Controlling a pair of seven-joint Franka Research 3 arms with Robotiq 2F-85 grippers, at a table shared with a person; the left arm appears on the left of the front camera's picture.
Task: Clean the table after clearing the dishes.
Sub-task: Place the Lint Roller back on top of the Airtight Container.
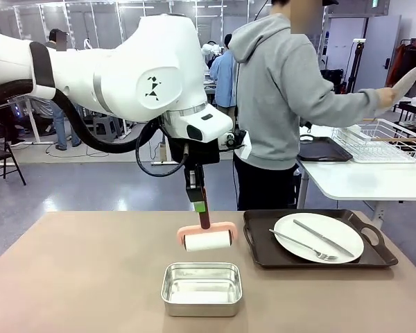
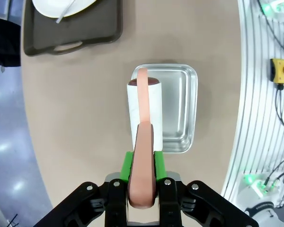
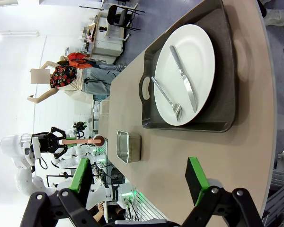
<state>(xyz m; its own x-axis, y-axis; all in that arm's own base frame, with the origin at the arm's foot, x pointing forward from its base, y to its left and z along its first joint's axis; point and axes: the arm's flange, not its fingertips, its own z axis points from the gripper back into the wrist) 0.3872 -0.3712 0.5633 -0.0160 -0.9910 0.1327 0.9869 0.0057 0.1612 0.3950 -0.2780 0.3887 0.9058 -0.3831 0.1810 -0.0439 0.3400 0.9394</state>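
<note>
1. Clamping the pink handle of a lint roller (image 1: pixel 206 239), the left gripper (image 1: pixel 201 207) hangs at the centre of the front view. The white roll lies crosswise below the fingers, clear of the table (image 1: pixel 76 277).
2. Left wrist view: the green pads (image 2: pixel 128 163) press on both sides of the handle, and the roll sits over the left rim of the steel pan (image 2: pixel 177 109).
3. Right gripper (image 3: pixel 138 177): at the bottom of the right wrist view, fingers spread wide with nothing between them.
4. Table: a beige top across the lower half of the front view, with the pan at lower centre.
5. Dishes: one white plate (image 1: pixel 347 239) carrying a fork (image 1: pixel 301 245) and a knife (image 1: pixel 322 237). It sits on a dark tray (image 1: pixel 260 258) on the table, lower right, near the pan.
6. Person (image 1: pixel 281 90): upper right, in a grey hooded top. One hand (image 1: pixel 387 94) holds a second plate (image 1: pixel 408 82) above a wire rack (image 1: pixel 381 139) on a white table (image 1: pixel 347 180).
</note>
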